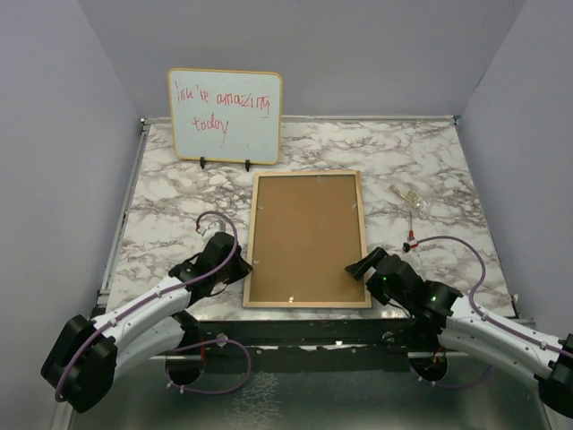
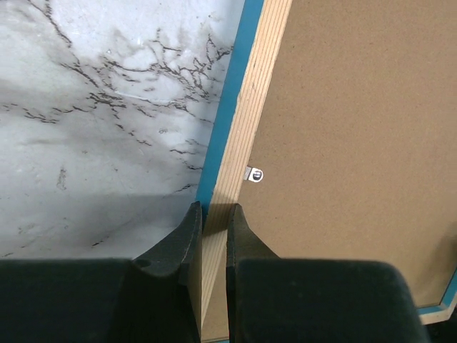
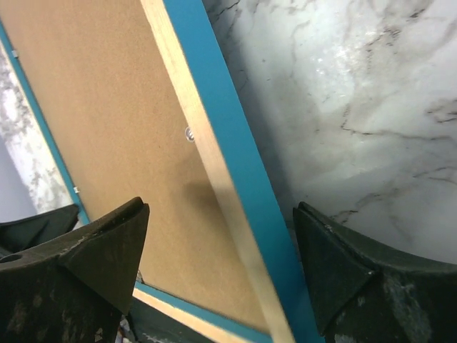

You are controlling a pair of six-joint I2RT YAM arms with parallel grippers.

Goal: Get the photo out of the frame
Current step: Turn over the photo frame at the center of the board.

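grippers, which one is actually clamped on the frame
The left gripper: its fingers are shut on the pale wood rim of the frame at its left edge. The right gripper has its fingers wide open, straddling the right rim.

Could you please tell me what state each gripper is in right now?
Left gripper: closed on the frame's wooden rim.
Right gripper: open, straddling the frame's right edge, not gripping.

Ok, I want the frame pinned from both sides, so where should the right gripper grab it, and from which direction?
The right rim of the frame, from above: it lies flat, back up, and that narrow rim fits inside the open right gripper, one finger over the board, one over the table. The left gripper clamps the opposite rim.
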